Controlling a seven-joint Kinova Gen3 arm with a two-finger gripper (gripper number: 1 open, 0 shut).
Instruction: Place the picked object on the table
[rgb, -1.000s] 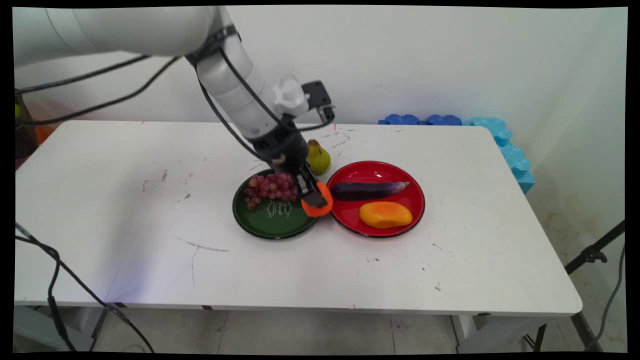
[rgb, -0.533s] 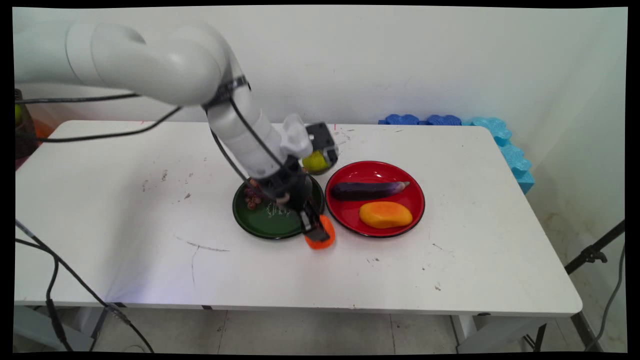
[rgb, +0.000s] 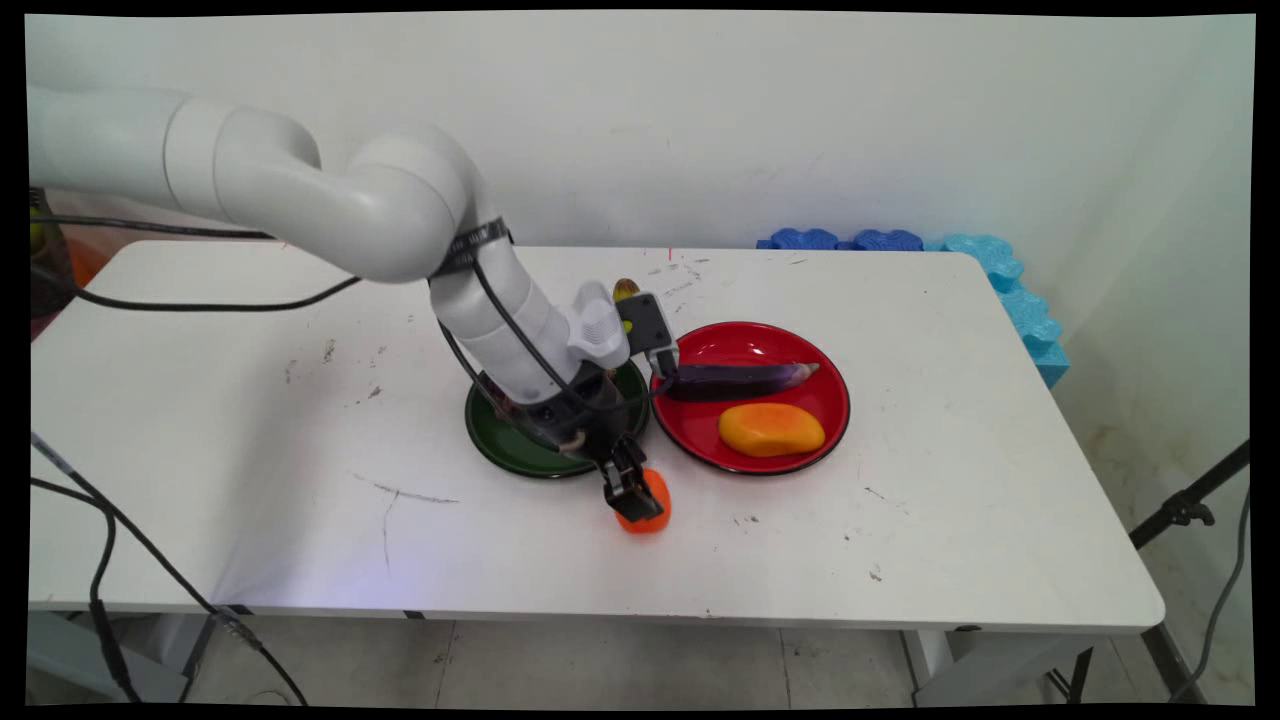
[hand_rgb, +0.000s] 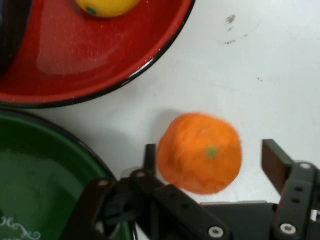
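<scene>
- One orange (hand_rgb: 200, 152) sits on the white tabletop (rgb: 300, 500) between the spread fingers of the released claw (hand_rgb: 205, 165), right finger clearly apart from it.
- Green plate (rgb: 500, 440) at the orange's 11 o'clock.
- Red plate (rgb: 745, 345) at 1 o'clock holds an eggplant (rgb: 740, 380) and a mango (rgb: 770, 428).

white bench with two plates and loose fruit

a white bench (rgb: 250, 480), scuffed and marked with thin dark lines, carries a green plate (rgb: 500, 445) and a red plate (rgb: 720, 345) side by side near its middle, rims almost touching. an orange fruit (rgb: 652, 500) rests on the bare bench top just in front of the gap between the plates. behind the green plate a pear (rgb: 626, 290) shows only its tip.
</scene>
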